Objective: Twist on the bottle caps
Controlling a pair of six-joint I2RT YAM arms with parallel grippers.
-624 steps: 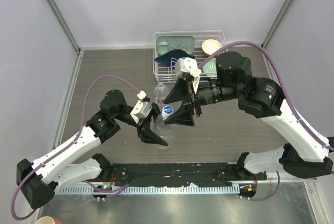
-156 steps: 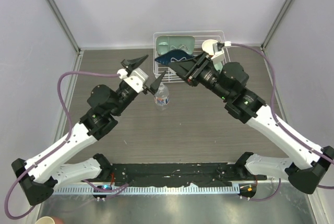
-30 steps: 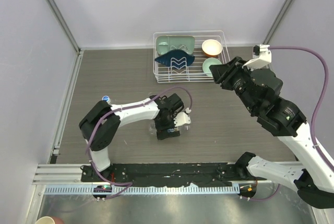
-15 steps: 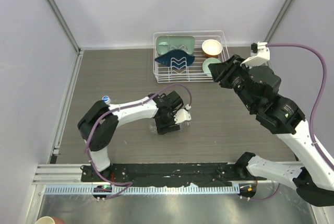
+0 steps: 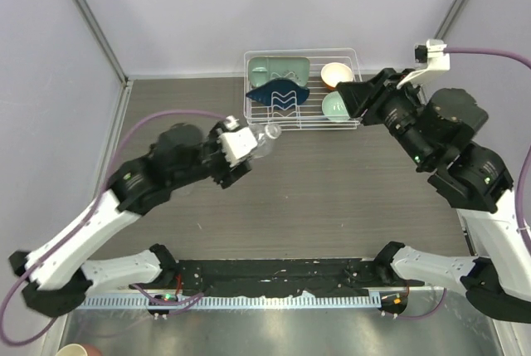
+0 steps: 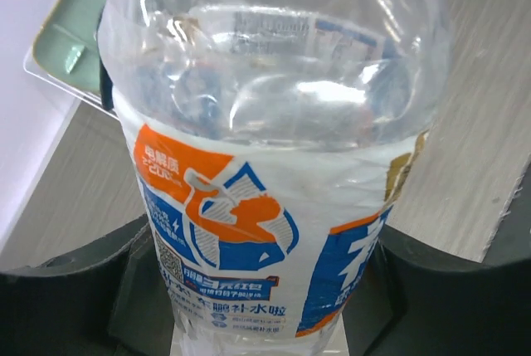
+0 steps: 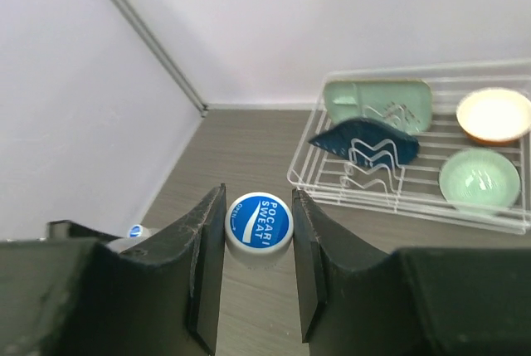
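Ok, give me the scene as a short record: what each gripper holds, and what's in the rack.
left gripper: shut on the labelled bottle
right gripper: shut on the blue-topped cap
bottle position: by the front left corner of the wire rack in the top view
rack contents: green tray, dark blue dish, cream bowl, green bowl

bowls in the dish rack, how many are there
2. A cream bowl sits in the far right corner of the rack. A pale green bowl sits just nearer than it. The dark blue dish beside them could be a third.
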